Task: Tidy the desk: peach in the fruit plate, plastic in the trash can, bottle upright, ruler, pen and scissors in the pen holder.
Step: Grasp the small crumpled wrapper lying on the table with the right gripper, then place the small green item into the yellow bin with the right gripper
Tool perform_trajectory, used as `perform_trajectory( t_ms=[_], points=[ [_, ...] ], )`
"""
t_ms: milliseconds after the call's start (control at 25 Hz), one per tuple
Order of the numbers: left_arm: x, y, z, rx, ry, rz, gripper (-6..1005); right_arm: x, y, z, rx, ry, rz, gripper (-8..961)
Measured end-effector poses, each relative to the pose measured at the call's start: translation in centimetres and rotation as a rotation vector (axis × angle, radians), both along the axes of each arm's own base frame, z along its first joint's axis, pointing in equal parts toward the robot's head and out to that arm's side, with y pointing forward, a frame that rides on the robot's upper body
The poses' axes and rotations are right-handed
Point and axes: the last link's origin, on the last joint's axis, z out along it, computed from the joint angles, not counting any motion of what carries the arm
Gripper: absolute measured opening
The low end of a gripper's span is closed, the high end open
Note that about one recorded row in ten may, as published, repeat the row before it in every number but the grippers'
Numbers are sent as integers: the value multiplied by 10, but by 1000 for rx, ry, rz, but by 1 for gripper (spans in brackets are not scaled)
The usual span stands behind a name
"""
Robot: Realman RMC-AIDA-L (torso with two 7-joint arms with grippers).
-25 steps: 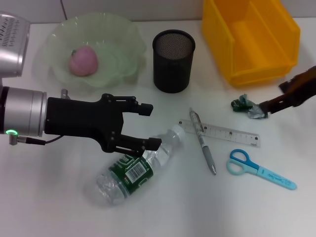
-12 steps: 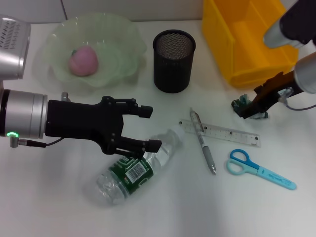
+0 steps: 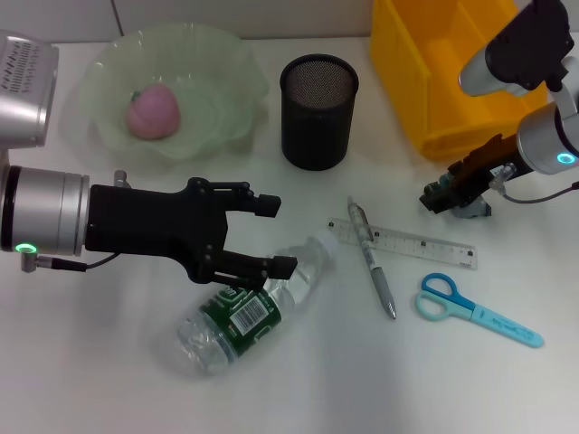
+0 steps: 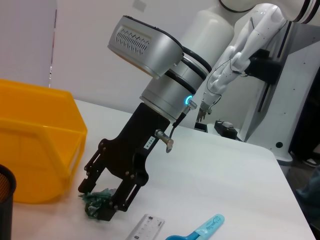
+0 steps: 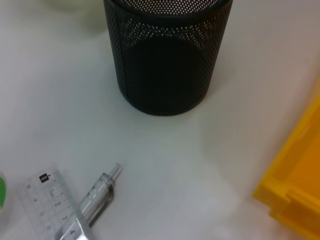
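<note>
The yellow trash can (image 3: 461, 77) sits just behind the right gripper (image 3: 443, 197), its open mouth up and away from the fingers. The fruit plate (image 3: 226, 90) lies behind the left gripper (image 3: 271, 233), with the peach (image 3: 152, 112) already in it. The bottle (image 3: 249, 307) lies on its side beneath and just in front of the left gripper, whose fingers are spread wide above the bottle's shoulder and hold nothing. The pen holder (image 3: 317, 110) stands upright between the two grippers, nearer the left one's fingertips. The ruler (image 3: 425, 244), the pen (image 3: 373, 262) and the scissors (image 3: 475, 310) lie on the desk in front of the right gripper, on its inner side.

Smallest is the plastic (image 4: 95, 201), a crumpled green scrap right at the right gripper's fingertips. In the left wrist view the fingers straddle it, low to the desk; whether they are clenched on it I cannot tell.

The step in hand looks like picking up that scrap. To do it well, the fingers should close fully with the scrap centred between the pads, since crumpled film slips easily. A straight lift should follow, high enough to clear the can's near wall before moving over the opening.
</note>
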Motion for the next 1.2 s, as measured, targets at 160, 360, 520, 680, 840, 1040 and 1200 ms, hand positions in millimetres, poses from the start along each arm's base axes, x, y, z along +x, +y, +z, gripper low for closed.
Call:
perform_trajectory(
  t_ms=[160,360,520,680,840,1040,1200],
  points=[
    [0,0,0,1,0,0,848,-1,-1,-3,-10,-7,8,666],
    [0,0,0,1,-1,2,847,0,-2,-4,-15,-12,9,528],
    [0,0,0,0,-1,2,846,-1,-4,-2,-14,-9,14,373],
    [0,0,0,0,-1,2,845,-5,-9,4,-15,19,20,239],
    [0,0,1,2,-5,3,844,-19,-25,23,-1,118,45,174],
    [0,0,1,2,-7,2,843,-35,-33,60,96,237,104,79],
    [1,0,1,0,-6,-1,843,-38,-31,87,188,325,127,63]
  ],
)
